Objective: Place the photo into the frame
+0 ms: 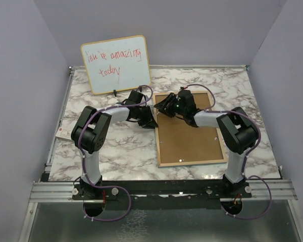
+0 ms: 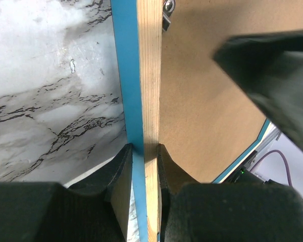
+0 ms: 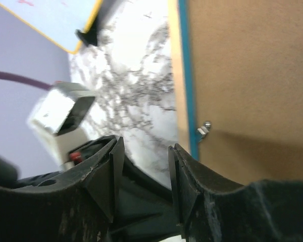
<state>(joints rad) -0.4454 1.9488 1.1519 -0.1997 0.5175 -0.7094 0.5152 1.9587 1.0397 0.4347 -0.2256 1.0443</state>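
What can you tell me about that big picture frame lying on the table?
The frame appears to lie flat, back side up, on the marble table, right of centre. Its thin rim looks like light wood, with bright blue along the outer edge. A plain brown backing board fills it, and small metal clips sit at the rim. The left gripper has its jaws pinched on the left rail; the right gripper hovers open near its far corner.

white marble table [image 1: 116,151]: 1 | light-wood rectangular picture frame with blue edge [image 2: 150,75]: 1, centre-right | plain brown backing board [image 1: 189,136]: 1, in it | yellow-rimmed whiteboard with red handwriting [image 1: 116,64]: 1, far left | black-and-grey robot arms: 2, left arm [image 1: 93,132], right arm [image 1: 237,132] | small silver clips [image 3: 204,129]: several | small white card [image 1: 62,133]: 1, left edge
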